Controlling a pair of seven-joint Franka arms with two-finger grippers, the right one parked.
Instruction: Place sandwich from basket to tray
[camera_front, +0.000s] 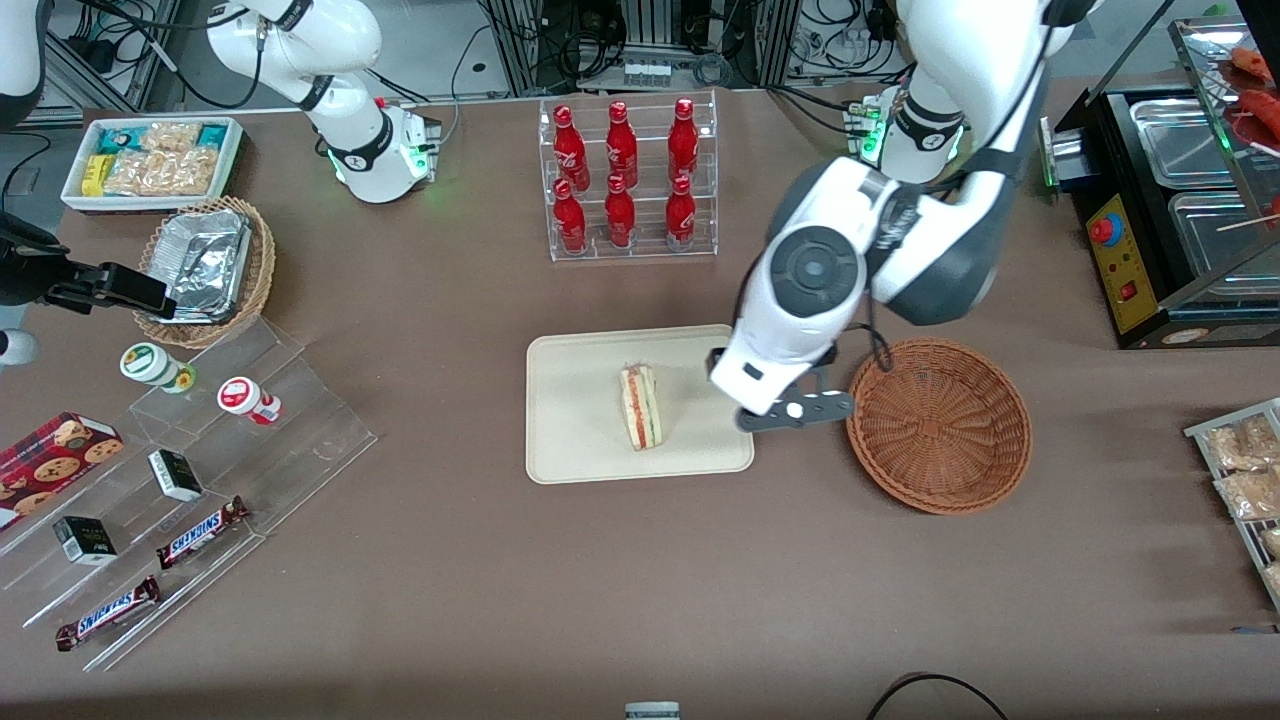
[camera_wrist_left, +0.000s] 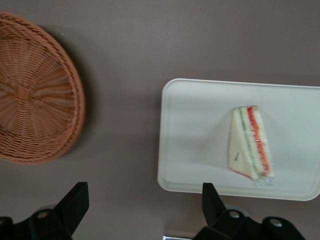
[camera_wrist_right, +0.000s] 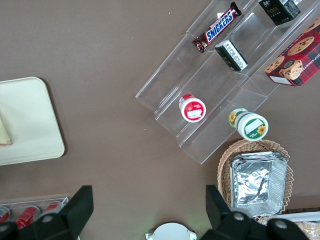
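1 sandwich (camera_front: 640, 407) lies on the tray (camera_front: 575, 440), basket (camera_front: 940, 425) sits beside it, and the gripper (camera_wrist_left: 145, 210) hangs between them, jaws spread, holding nothing.

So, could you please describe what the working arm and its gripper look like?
The left arm has glossy white shells with dark grey joint sections and a round grey cap on one joint. A green light glows at its base, and a thin black cable loops by the wrist. The gripper, above the table between basket and tray, has matte black pointed fingers with silver screws; it is open.
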